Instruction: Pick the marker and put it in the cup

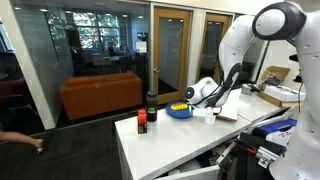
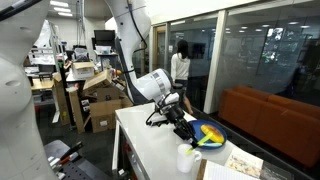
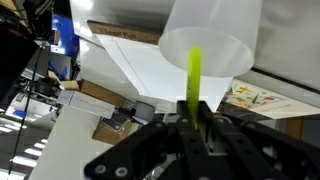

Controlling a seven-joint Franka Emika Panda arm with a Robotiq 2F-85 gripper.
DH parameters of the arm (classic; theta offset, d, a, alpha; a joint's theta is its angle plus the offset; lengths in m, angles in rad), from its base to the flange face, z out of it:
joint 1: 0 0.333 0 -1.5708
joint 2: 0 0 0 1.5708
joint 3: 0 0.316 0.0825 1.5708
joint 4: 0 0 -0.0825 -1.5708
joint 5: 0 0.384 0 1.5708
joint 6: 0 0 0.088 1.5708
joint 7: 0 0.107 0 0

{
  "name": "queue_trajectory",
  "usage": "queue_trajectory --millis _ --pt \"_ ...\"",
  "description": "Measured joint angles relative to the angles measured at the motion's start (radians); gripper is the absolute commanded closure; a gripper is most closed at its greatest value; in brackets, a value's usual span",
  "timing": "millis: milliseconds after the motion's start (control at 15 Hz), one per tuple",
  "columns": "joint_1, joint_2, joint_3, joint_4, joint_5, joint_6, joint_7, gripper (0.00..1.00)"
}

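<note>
Office-lab: glass partitions, orange sofa, cardboard boxes.

I count, slim yellow-green marker: 1 | plain white cup: 1 | round blue dish with yellow inside: 1 | dark bottle with red-orange body: 1 | small dark upright container: 1 | white tabletop: 1 | my black pincer: 1
</note>
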Motion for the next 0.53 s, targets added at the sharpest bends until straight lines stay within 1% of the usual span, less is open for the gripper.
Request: queue_trajectory --millis 533 --pt "0.0 0.032 0.02 0.009 -0.006 0.002 0.023 0.97"
